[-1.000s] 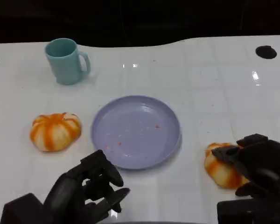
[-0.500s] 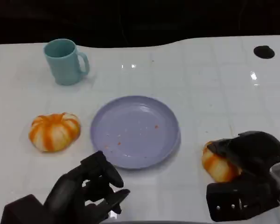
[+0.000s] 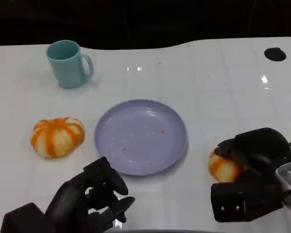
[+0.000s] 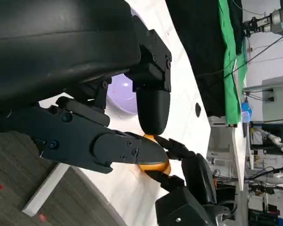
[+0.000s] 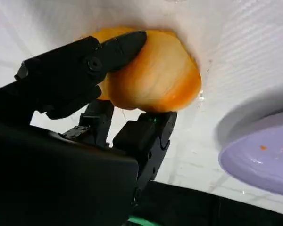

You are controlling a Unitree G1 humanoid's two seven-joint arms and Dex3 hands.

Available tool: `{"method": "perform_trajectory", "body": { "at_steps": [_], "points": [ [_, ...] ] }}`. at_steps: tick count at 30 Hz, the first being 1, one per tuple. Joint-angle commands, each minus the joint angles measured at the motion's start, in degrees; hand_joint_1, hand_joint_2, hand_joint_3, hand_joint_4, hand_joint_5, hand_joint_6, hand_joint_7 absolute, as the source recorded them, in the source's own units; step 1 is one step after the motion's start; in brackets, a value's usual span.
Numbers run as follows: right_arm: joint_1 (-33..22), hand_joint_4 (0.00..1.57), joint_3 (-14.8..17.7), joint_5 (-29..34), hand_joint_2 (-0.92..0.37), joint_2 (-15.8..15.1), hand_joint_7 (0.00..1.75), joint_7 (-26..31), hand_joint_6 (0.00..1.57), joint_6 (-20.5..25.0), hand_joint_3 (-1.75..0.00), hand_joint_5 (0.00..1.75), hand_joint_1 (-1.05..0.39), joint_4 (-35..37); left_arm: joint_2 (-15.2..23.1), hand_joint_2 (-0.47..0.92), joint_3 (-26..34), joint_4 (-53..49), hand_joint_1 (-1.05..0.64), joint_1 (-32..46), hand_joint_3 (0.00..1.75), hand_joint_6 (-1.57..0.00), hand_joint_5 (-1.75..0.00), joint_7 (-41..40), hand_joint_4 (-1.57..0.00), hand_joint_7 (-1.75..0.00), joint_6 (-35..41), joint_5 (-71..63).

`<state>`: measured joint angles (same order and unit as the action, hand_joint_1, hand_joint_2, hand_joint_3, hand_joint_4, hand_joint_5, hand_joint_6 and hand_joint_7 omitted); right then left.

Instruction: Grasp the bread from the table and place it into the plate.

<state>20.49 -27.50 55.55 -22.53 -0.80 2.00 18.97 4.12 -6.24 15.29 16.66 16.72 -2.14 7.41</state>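
Two orange-and-white pumpkin-shaped breads lie on the white table. One bread [image 3: 56, 137] sits left of the lilac plate [image 3: 141, 136]. The other bread [image 3: 222, 167] [image 5: 155, 75] [image 4: 153, 165] lies right of the plate, and my right hand [image 3: 254, 155] [image 5: 80, 70] grips it with fingers wrapped over its top and side. The plate [image 5: 259, 146] holds only crumbs. My left hand [image 3: 89, 199] hovers near the table's front edge, below the plate, fingers curled and holding nothing.
A teal mug [image 3: 67, 63] stands at the back left. A black round hole [image 3: 274, 54] marks the table's far right, another the far left edge. The table's front edge runs just under both hands.
My right hand has closed around the right bread and shifted it slightly left. The left hand has stayed put.
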Motion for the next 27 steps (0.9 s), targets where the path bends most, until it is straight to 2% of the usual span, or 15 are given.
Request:
{"method": "perform_trajectory", "body": {
  "at_steps": [1, 6, 7, 8, 9, 10, 11, 14, 19, 21, 23, 27],
  "points": [
    [1.25, 0.87, -1.50, 2.19, -0.92, -0.87, 0.07, 9.33, 1.26, -1.33, -0.20, 1.50, -0.25, 7.00, 0.32, 0.92, 0.14, 0.92, -0.54, 0.21, 0.23, -0.44, -1.75, -0.46, -0.64, -1.68, 0.08, 0.24],
    [3.21, 0.82, -1.43, 0.78, -0.92, -0.27, 0.13, 14.38, 1.32, -2.39, -0.24, 1.72, -0.26, 10.20, 0.25, 0.92, 0.07, 1.10, -0.55, 0.35, 0.23, -0.46, -1.75, -0.47, -0.65, -1.66, 0.07, 0.25],
    [3.35, 0.83, -1.02, 0.04, -0.91, -0.16, 0.36, 15.40, 1.23, -3.02, -0.23, 1.73, -0.26, 10.34, 0.26, 0.92, 0.04, 1.36, -0.55, 0.42, 0.23, -0.46, -1.75, -0.57, -0.65, -1.66, 0.45, 0.23],
    [3.49, 0.84, -0.74, -0.47, -0.91, -0.09, 0.92, 16.37, 0.98, -3.50, -0.21, 1.74, -0.25, 10.47, 0.30, 0.92, 0.03, 1.51, -0.55, 0.47, 0.23, -0.45, -1.75, -0.58, -0.64, -1.65, 0.66, 0.22],
    [3.70, 0.84, -0.59, -0.82, -0.90, -0.15, 1.17, 17.21, 0.87, -4.02, -0.21, 1.74, -0.25, 10.65, 0.35, 0.92, 0.02, 1.60, -0.55, 0.49, 0.23, -0.45, -1.75, -0.58, -0.64, -1.65, 0.69, 0.16],
    [3.86, 0.85, -0.48, -1.20, -0.88, -0.27, 1.35, 17.68, 0.79, -4.48, -0.21, 1.74, -0.25, 10.68, 0.38, 0.92, 0.01, 1.69, -0.55, 0.52, 0.23, -0.45, -1.75, -0.61, -0.63, -1.65, 0.77, 0.08],
    [3.95, 0.85, -0.27, -1.67, -0.87, -0.29, 1.47, 18.00, 0.73, -4.77, -0.21, 1.75, -0.24, 10.59, 0.34, 0.92, 0.01, 1.79, -0.54, 0.55, 0.23, -0.45, -1.75, -0.68, -0.63, -1.65, 0.89, 0.04],
    [4.07, 0.87, 0.52, -2.91, -0.84, -0.30, 1.69, 20.13, 0.64, -6.19, -0.23, 1.75, -0.22, 10.31, 0.26, 0.92, -0.01, 1.90, -0.54, 0.57, 0.23, -0.45, -1.75, -0.70, -0.62, -1.65, 0.87, 0.01],
    [4.36, 0.88, 1.67, -4.30, -0.83, -0.37, 1.74, 21.01, 0.63, -8.00, -0.26, 1.75, -0.22, 9.60, 0.03, 0.92, 0.03, 1.83, -0.53, 0.61, 0.24, -0.45, -1.75, -0.72, -0.62, -1.65, 0.77, 0.19],
    [4.48, 0.88, 1.85, -4.28, -0.80, -0.39, 1.64, 20.81, 0.68, -7.77, -0.36, 1.75, -0.24, 8.83, 0.08, 0.92, 0.08, 1.99, -0.52, 0.65, 0.24, -0.45, -1.75, -0.73, -0.63, -1.66, 0.82, 0.09],
    [4.57, 0.87, 2.10, -4.53, -0.78, -0.42, 1.63, 20.28, 0.69, -7.55, -0.46, 1.75, -0.24, 7.79, 0.17, 0.92, 0.07, 2.25, -0.53, 0.68, 0.24, -0.44, -1.75, -0.80, -0.63, -1.66, 1.09, -0.10],
    [4.82, 0.88, 3.09, -5.84, -0.76, 0.12, 1.68, 19.91, 0.65, -7.66, -0.49, 1.75, -0.22, 5.96, 0.12, 0.92, 0.13, 2.09, -0.53, 0.69, 0.24, -0.45, -1.75, -0.74, -0.63, -1.66, 0.93, 0.02]
  ]
}}
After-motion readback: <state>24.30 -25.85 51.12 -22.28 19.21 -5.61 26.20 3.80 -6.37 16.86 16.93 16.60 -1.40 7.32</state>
